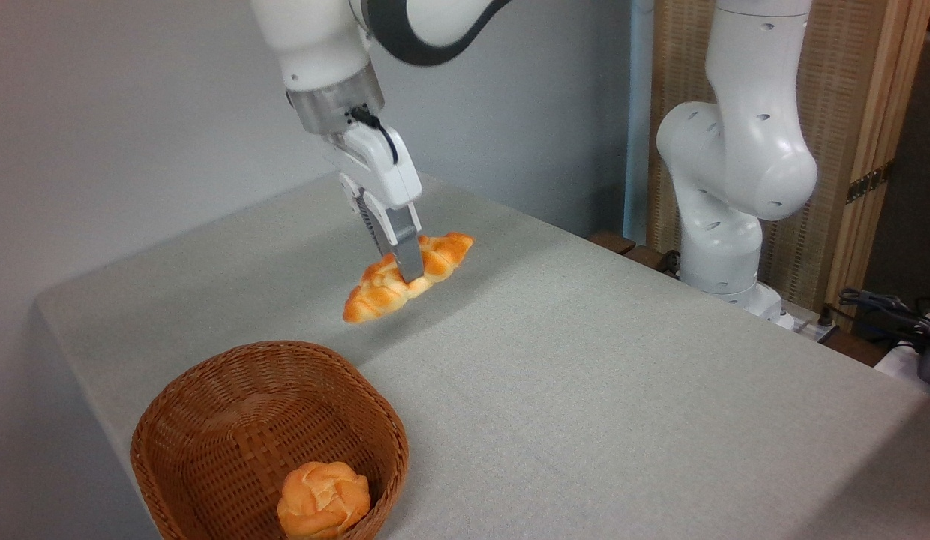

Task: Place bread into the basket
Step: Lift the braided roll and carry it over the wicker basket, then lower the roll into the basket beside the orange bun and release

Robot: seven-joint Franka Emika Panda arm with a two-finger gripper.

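The bread (375,289), a long braided golden-orange loaf with pointed ends, hangs a little above the table, up and right of the basket. My gripper (405,268) comes down from above and is shut on the loaf's middle, one finger (409,255) showing across its near side. The brown wicker basket (202,397) stands at the table's front left corner, apart from the loaf.
A small round orange knotted bun (322,500) lies in the basket's near right corner. The grey cloth-covered table (585,375) stretches to the right. The arm's white base (727,187) stands past the table's far right edge, with cables (885,307) beside it.
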